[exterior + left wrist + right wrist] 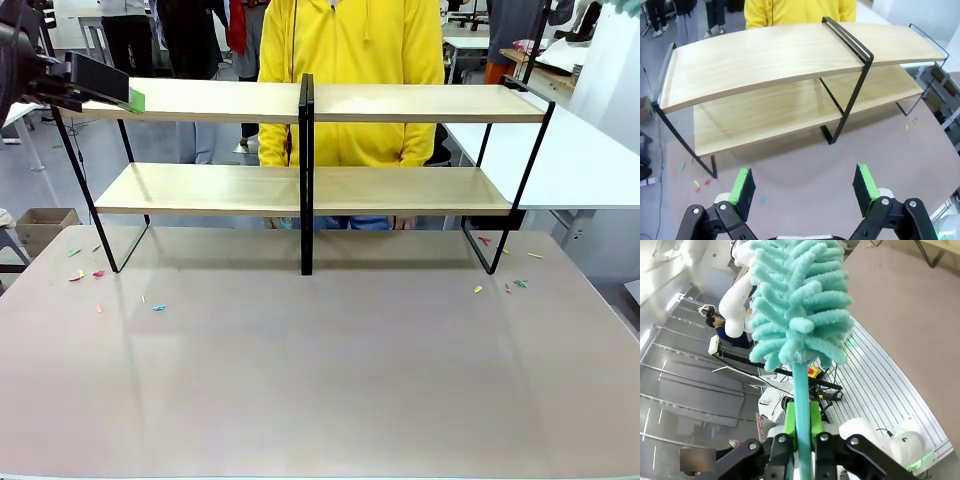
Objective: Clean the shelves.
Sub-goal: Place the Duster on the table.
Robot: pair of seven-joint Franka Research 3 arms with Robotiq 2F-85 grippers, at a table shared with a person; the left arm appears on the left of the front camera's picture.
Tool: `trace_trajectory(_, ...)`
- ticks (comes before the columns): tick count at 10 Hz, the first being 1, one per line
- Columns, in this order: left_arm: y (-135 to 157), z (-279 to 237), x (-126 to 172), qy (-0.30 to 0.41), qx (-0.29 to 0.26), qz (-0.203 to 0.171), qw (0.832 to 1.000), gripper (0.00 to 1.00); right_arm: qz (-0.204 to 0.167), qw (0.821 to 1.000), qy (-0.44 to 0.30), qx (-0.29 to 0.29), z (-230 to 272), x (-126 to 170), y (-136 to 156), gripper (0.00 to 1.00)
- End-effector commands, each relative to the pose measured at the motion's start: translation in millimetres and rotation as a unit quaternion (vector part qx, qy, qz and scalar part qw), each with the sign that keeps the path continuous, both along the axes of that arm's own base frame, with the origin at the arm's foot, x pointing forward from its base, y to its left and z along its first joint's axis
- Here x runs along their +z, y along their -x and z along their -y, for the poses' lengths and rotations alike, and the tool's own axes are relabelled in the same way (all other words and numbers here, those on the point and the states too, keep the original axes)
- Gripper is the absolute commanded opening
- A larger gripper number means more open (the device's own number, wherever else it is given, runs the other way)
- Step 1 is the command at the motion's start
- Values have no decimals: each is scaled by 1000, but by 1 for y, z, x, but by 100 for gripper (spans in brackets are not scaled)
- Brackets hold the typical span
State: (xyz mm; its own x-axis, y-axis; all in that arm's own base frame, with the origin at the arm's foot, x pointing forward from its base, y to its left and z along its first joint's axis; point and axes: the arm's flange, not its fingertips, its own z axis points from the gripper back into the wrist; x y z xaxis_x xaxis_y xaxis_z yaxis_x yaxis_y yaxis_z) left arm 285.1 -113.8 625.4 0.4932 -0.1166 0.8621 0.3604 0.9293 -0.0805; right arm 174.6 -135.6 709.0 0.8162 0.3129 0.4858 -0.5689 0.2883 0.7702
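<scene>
While the right gripper (pixel 801 427) clamps a teal duster (pixel 799 305) pointing away from the tabletop (pixel 320 380), the left gripper (pixel 805 187) hangs wide open above the shelves' (pixel 310 185) left end, its arm partly cut off at frame edge.

shelves (pixel 400 190) on tabletop (pixel 320 380) | person (pixel 350 70) behind

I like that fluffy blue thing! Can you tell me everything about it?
The duster is teal, with a head of soft, shaggy chenille fingers on a thin, straight teal stick, which looks plastic. The right gripper is shut on the stick, its green pads pressing both sides. The head points away from the gripper, touching nothing else.
</scene>
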Motion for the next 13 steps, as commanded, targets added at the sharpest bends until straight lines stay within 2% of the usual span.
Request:
trace_trajectory(1,0,0,0,1,-1,0,1000,100,-6,1000,2,-5,3,6,1,12)
trace_trajectory(4,0,0,0,0,0,0,1000,100,0,1000,0,0,0,0,0,12)
trace_trajectory(5,-13,24,6,46,-148,-116,981,100,21,991,37,123,-39,7,5,12)
trace_trajectory(6,-12,17,-32,75,-225,-217,947,100,-33,975,50,212,-64,-31,3,12)
trace_trajectory(7,-11,-6,-79,138,-270,-303,903,100,-79,963,78,247,-78,-80,-4,12)
trace_trajectory(8,-9,-30,-126,175,-247,-355,884,100,-128,953,83,263,-87,-123,-14,12)
trace_trajectory(9,-7,-52,-177,232,-218,-396,861,100,-175,949,104,242,-90,-166,-27,12)
trace_trajectory(10,-5,-68,-218,295,-223,-419,829,100,-199,941,95,257,-93,-195,-38,12)
trace_trajectory(11,-4,-76,-256,365,-274,-432,778,100,-227,935,129,241,-98,-223,-52,12)
trace_trajectory(12,-7,-79,-288,390,-290,-415,769,100,-222,938,154,219,-107,-245,-67,12)
trace_trajectory(13,-7,-84,-318,456,-364,-402,705,100,-194,947,184,181,-114,-262,-81,12)
